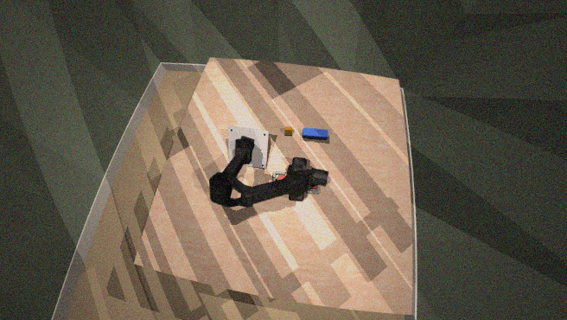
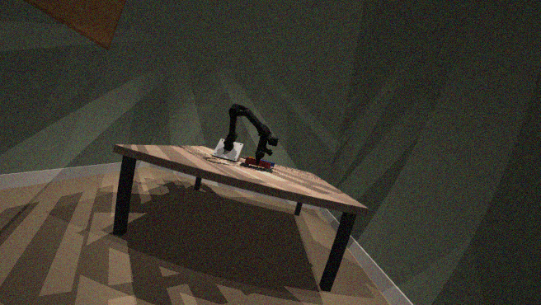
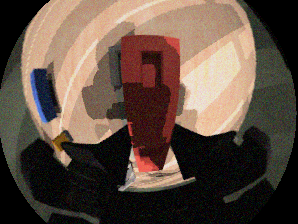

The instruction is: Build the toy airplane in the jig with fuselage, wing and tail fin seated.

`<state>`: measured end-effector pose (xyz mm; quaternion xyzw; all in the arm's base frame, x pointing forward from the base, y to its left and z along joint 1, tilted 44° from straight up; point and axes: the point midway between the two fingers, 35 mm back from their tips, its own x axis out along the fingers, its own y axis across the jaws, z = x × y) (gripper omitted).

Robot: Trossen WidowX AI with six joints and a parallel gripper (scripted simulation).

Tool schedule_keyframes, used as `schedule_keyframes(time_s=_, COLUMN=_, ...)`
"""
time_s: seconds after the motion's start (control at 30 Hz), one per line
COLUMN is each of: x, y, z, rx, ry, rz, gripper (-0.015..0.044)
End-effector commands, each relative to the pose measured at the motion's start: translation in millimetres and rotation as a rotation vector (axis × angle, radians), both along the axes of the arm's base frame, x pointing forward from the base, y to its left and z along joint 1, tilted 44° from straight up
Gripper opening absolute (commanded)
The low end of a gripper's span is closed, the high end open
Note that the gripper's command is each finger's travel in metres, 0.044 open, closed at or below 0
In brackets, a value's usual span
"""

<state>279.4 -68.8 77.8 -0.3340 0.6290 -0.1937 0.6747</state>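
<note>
The red fuselage [image 1: 281, 177] [image 2: 265, 164] [image 3: 150, 100] lies lengthwise between the fingers of my gripper [image 2: 258, 160] [image 3: 149, 123], which is shut on it with a finger at each side. The fuselage is low, over or in the grey jig [image 1: 314, 191] [image 3: 115, 70]; whether it rests flat on the cradle floor is hidden. A socket shows in its top near the wide end. The blue wing [image 1: 315, 133] [image 3: 44, 96] lies on the table off to one side. The small orange tail fin [image 1: 288, 131] [image 3: 62, 140] stands near it.
The arm's white base plate [image 1: 260, 159] [image 2: 237, 156] is on the wooden table [image 1: 346, 277] [image 2: 305, 185], left of the jig in the top and exterior views. The wing and fin are on the far side of the jig in the top view. Patchy shadows cross the table.
</note>
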Motion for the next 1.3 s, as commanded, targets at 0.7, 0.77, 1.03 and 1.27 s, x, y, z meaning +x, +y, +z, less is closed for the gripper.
schedule_keyframes(time_s=0.7, x=-8.0, y=60.2, z=58.6, rx=0.006, ry=0.005, rz=0.006, gripper=0.0440)
schedule_keyframes(time_s=0.77, x=-13.5, y=72.1, z=73.6, rx=0.000, ry=0.005, rz=0.007, gripper=0.0440)
schedule_keyframes(time_s=1.03, x=-10.5, y=74.5, z=72.4, rx=-0.002, ry=0.009, rz=0.012, gripper=0.0440)
schedule_keyframes(time_s=1.27, x=16.9, y=121.7, z=34.8, rx=0.014, ry=0.015, rz=0.022, gripper=0.0440)
